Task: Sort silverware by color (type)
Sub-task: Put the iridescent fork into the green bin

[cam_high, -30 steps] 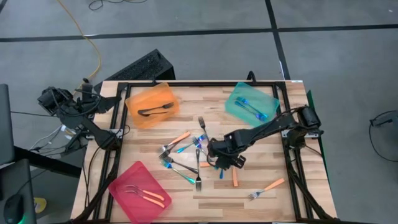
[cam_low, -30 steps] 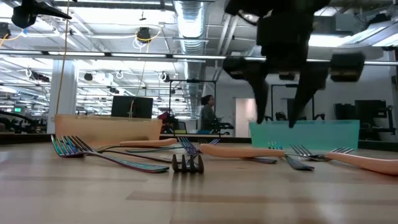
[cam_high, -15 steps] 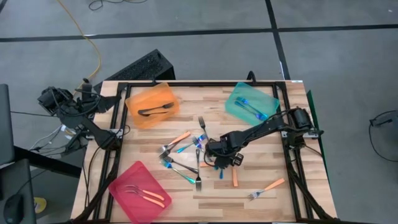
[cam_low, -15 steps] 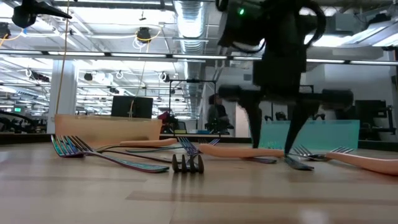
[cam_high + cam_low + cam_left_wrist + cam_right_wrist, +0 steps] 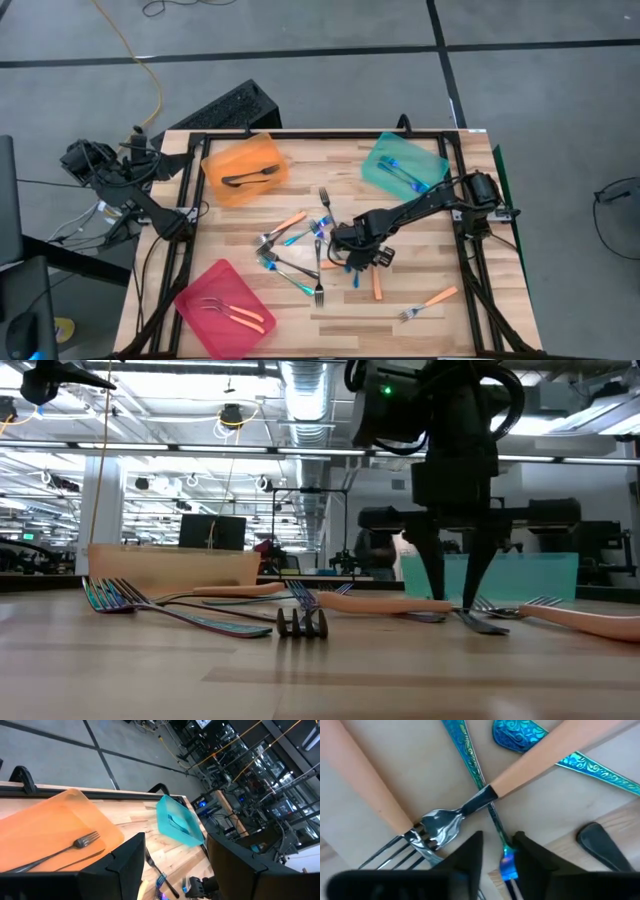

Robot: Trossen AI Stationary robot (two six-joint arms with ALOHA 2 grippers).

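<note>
At mid-table, the right tool [image 5: 352, 250] is closing around a slim blue patterned metal fork [image 5: 492, 815]; the left tool [image 5: 175, 865] hangs spread past the table's left edge.

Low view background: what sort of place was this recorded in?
Probably a large open robotics lab or industrial workspace: exposed silver ceiling ducting, rows of strip lights, dark monitors on distant benches, and a light butcher-block wooden table standing on a grey concrete floor.

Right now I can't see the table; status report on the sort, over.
Right gripper down in the centre pile, fingers closing around a blue fork. Left gripper open, parked off the table's edge. Orange-handled fork crosses over the blue one.
</note>
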